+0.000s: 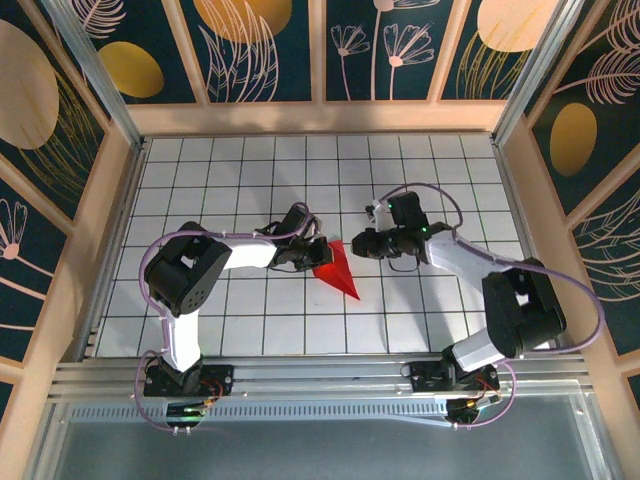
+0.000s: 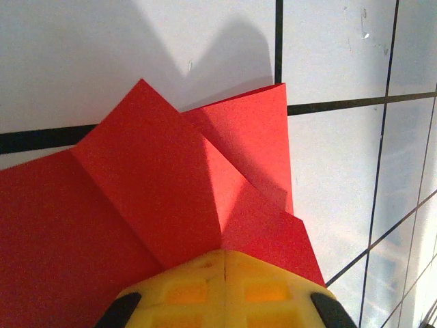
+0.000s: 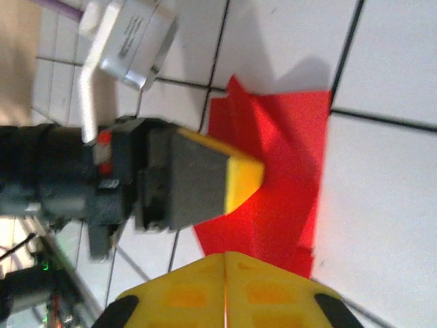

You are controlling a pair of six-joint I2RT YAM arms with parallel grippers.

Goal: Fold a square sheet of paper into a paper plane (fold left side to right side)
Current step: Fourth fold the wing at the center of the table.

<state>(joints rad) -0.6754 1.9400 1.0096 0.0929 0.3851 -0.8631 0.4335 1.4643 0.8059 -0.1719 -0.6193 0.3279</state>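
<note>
The left fingers (image 2: 188, 283), yellow and ribbed, are pressed together with no gap at the seam, their tips resting on the red sheet of paper (image 2: 150, 184). The sheet is partly folded: just ahead of these tips, angled flaps overlap and lift a little, casting shadows. It narrows to a point on the side nearer the arm bases.

The right fingers (image 3: 270, 294) are likewise closed on nothing. They sit just off the sheet's edge, opposite the left pair, with the paper between the two.

Beyond both pairs, the bench (image 1: 250, 170) is smooth white tiles ruled with thin dark lines, open on every side of the paper. Farther out, wooden posts and dark leaf-patterned panels (image 1: 270, 50) wall it in.
</note>
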